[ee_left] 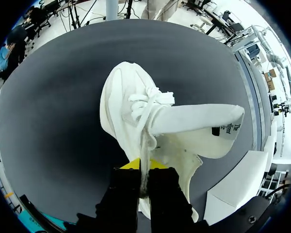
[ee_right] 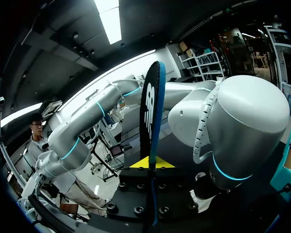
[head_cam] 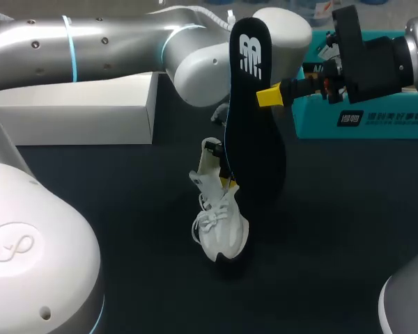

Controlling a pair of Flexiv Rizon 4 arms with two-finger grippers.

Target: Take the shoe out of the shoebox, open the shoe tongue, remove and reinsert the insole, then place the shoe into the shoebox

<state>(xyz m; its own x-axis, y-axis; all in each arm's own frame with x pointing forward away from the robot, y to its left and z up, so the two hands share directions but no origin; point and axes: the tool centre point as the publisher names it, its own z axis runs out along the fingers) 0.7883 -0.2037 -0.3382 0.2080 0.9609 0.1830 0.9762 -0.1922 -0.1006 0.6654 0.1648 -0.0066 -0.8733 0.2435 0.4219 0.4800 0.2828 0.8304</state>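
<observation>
A white shoe (head_cam: pixel 219 226) stands on the dark table, toe toward me, its tongue (ee_left: pixel 196 124) pulled out and up. My left gripper (ee_left: pixel 144 167) is shut on the rim of the shoe's opening (ee_left: pixel 145 145); one of its yellow fingertips (head_cam: pixel 228 183) shows by the top of the laces. The black insole (head_cam: pixel 254 111) hangs upright in the air above and just right of the shoe. My right gripper (head_cam: pixel 269 95) is shut on the insole's edge. In the right wrist view the insole (ee_right: pixel 150 107) stands edge-on between the fingers.
A white box lid (head_cam: pixel 76 108) lies at the back left. The teal shoebox (head_cam: pixel 362 118) sits at the back right, behind my right gripper. My left arm (head_cam: pixel 125 42) crosses the back of the table.
</observation>
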